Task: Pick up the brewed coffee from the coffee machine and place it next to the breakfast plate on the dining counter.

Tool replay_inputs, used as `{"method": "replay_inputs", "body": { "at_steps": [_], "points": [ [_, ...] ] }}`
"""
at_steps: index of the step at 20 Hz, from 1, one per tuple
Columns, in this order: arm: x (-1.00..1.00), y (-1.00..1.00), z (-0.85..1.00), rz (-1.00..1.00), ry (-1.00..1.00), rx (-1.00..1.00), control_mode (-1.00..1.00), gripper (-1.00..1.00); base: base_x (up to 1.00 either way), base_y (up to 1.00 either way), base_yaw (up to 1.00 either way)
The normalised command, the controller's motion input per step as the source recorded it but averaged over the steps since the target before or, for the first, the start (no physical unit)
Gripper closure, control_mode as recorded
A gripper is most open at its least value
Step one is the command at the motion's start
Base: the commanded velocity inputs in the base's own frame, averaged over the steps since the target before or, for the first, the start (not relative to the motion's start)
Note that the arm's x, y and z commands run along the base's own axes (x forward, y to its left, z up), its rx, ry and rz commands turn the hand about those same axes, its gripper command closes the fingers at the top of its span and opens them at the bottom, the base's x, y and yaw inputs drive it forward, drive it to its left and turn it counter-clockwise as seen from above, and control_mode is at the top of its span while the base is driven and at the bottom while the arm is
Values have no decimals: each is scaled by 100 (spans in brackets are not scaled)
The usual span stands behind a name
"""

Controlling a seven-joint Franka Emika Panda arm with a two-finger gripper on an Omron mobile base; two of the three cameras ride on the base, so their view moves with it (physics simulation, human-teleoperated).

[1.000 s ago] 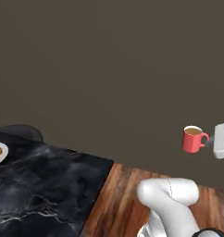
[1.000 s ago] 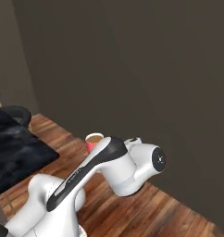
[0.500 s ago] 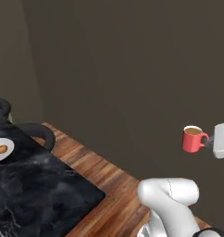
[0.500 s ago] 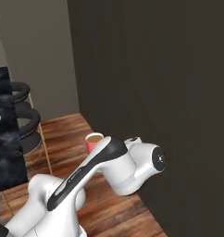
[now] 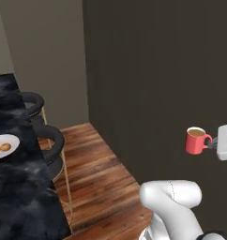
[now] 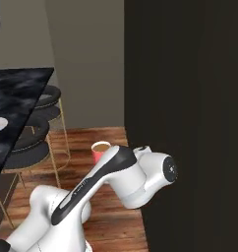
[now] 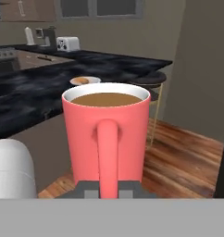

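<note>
The brewed coffee (image 7: 107,134), a red mug full of brown liquid, hangs upright in the air with my gripper (image 7: 108,190) shut on its handle. In the left base view the mug (image 5: 196,140) floats at the right, with the gripper (image 5: 213,145) behind its handle. From the right base view its rim (image 6: 99,148) peeks out behind my arm. The breakfast plate (image 5: 3,146) with pastry lies on the dining counter (image 5: 14,197), far left of the mug. Beyond the mug in the hand view, the plate (image 7: 84,81) rests on the black marble top (image 7: 35,88). The coffee machine is the small dark shape on the far wall counter in the hand view.
Round dark stools (image 5: 52,138) stand along the counter's edge between me and the plate. A tall dark wall panel (image 5: 157,70) rises close on the right. Wooden floor (image 5: 101,178) lies below. A white toaster (image 7: 67,44) sits on the far wall counter.
The whole scene has swung as the base moved: the counter, plate and stools have shifted and a pale wall has come into view. The mug stays held in the same spot.
</note>
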Motion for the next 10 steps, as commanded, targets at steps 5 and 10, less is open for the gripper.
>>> {"method": "replay_inputs", "body": {
  "at_steps": [5, 10],
  "points": [
    [0, 0, 0, 0, 0, 0, 100, 100, 100, -28, 59],
    [0, 0, 0, 0, 0, 0, 100, 100, 98, -3, 60]
  ]
}}
